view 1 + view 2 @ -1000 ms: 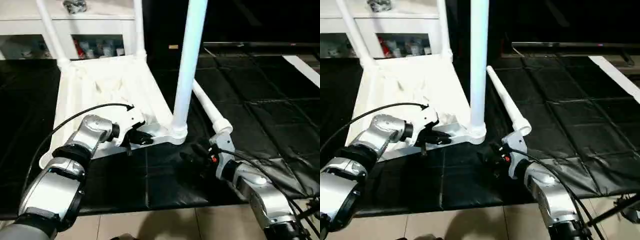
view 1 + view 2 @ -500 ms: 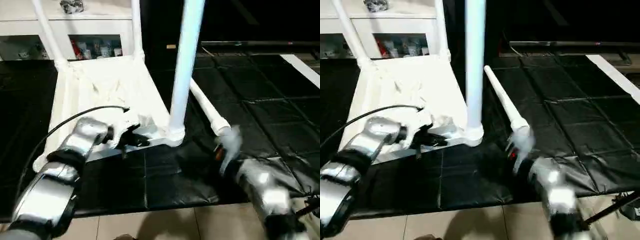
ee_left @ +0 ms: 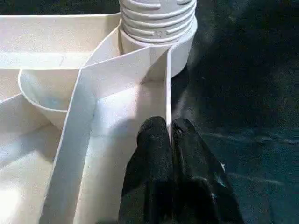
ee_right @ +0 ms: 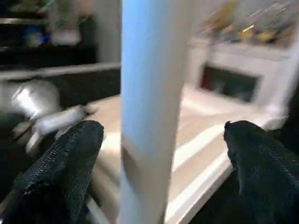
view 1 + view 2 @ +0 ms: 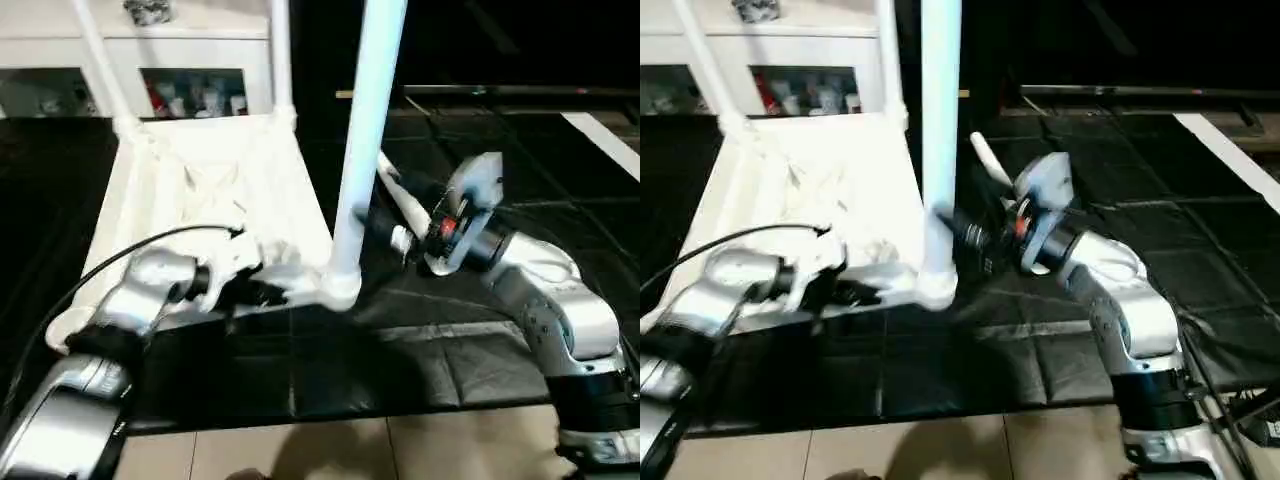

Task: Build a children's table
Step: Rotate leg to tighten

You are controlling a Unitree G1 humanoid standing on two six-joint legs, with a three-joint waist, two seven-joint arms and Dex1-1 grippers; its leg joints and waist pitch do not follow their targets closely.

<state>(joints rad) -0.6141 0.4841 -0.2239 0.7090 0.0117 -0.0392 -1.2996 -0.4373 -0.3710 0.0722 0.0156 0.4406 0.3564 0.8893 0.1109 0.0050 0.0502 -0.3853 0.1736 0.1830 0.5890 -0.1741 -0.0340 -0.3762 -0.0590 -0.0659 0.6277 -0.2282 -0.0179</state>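
The white plastic table top [image 5: 210,190] with ribbed underside lies upside down on the black mat floor [image 5: 520,200]. Three white round tube legs stand in its corner sockets: two at the far corners and one near leg [image 5: 365,130] in the near right socket [image 3: 159,28]. A fourth white tapered leg [image 5: 985,158] lies on the mat just behind the right arm.

The left tool [image 3: 169,135] is clenched on a thin vertical rib of the table top, just beside the near socket, so it keeps the top from sliding. The right tool [image 4: 159,140] is released, with its black fingers [image 4: 60,163] wide apart on both sides of the near leg; they do not seem to touch it yet.

The step in hand is probably to seat or tighten this near leg. To do it well, the right tool should close around the tube low, near the socket, where the leg bends less, and with the tube centred between the fingers. The left tool should hold the rib firmly during the turn or push, otherwise the whole top may rotate on the mat. The force should go along the leg axis, because a side push could tilt the leg in its ribbed collar.
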